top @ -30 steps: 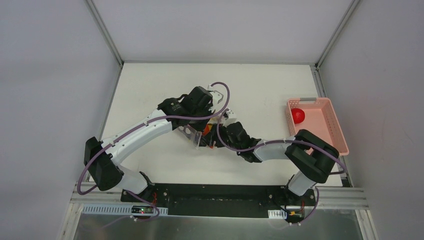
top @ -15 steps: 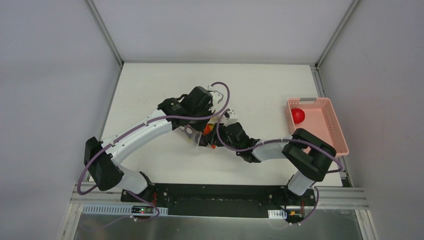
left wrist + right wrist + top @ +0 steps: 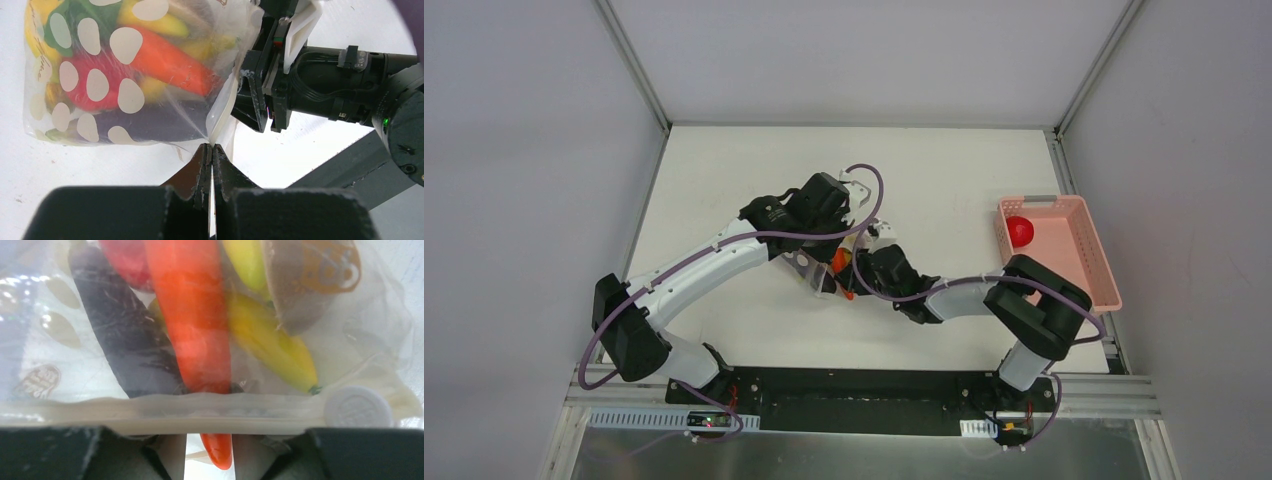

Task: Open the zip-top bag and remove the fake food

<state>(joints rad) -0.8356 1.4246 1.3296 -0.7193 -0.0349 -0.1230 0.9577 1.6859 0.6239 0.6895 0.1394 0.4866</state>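
The zip-top bag (image 3: 120,75), clear with white dots, lies at mid-table (image 3: 816,272). It holds fake food: an orange carrot (image 3: 170,55), a purple eggplant (image 3: 125,340), yellow bananas (image 3: 270,340), and red and green pieces. My left gripper (image 3: 210,148) is shut on the bag's edge beside its mouth. My right gripper (image 3: 208,455) is at the bag's mouth, under the zip strip (image 3: 165,410) with its slider (image 3: 357,407). Its jaws are open around the carrot's tip (image 3: 217,452), with a gap on the left side. The right gripper also shows in the left wrist view (image 3: 252,105).
A pink slotted basket (image 3: 1107,270) stands at the table's right edge with one red fake fruit (image 3: 1021,231) in it. Both arms cross over the middle of the table, and purple cables loop above them.
My right gripper has barely moved at the bag's mouth, and the bag has stayed in place. My left gripper keeps its hold.
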